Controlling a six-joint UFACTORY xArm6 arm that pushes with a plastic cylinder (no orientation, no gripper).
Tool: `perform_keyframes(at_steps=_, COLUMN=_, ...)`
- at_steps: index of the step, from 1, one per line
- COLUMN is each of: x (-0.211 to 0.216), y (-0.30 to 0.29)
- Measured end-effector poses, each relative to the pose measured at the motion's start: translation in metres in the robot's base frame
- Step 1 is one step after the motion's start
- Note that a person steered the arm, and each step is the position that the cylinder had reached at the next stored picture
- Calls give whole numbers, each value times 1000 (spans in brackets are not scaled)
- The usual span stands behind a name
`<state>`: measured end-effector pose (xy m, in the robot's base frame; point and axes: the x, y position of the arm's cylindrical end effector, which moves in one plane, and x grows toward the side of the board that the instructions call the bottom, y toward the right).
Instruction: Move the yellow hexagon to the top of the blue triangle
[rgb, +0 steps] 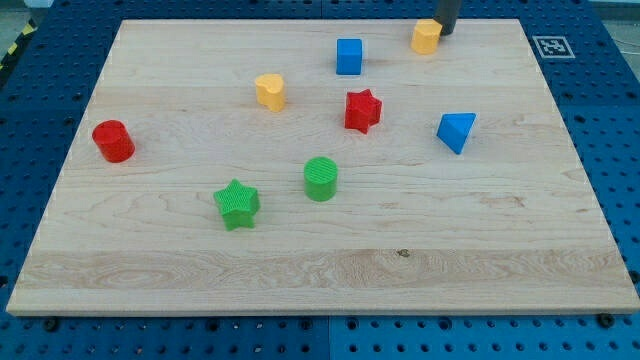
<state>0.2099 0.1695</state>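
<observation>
Yellow hexagon (426, 37) is what you are after, and you will find it at the view's top, right of centre, close to the far edge of the wooden board (300, 260). My tip (444, 32) comes down from the top edge of the frame and sits just to the right of that block, touching it or very nearly; you cannot tell which from this angle. No gripper is fitted, so there is no jaw opening to report, only the dark rod.

Look lower and to the right for the blue triangle (456, 131): it lies well apart from the hexagon, in the right part of the board at about mid-height. To the left of the hexagon, near the top, stands the blue cube (349, 56). A second yellow block (270, 91), whose shape is hard to make out, sits left of centre in the upper half. The red star (363, 110) lies between that yellow block and the blue triangle. At the far left you see the red cylinder (113, 140). Below centre sit the green cylinder (321, 178) and, to its lower left, the green star (237, 204).
</observation>
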Motion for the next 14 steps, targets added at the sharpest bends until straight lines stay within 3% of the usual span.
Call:
perform_keyframes(at_steps=2, x=-18, y=-25)
perform_keyframes(at_steps=6, x=-2, y=-31)
perform_keyframes(at_steps=10, x=33, y=0)
perform_keyframes(at_steps=14, x=30, y=43)
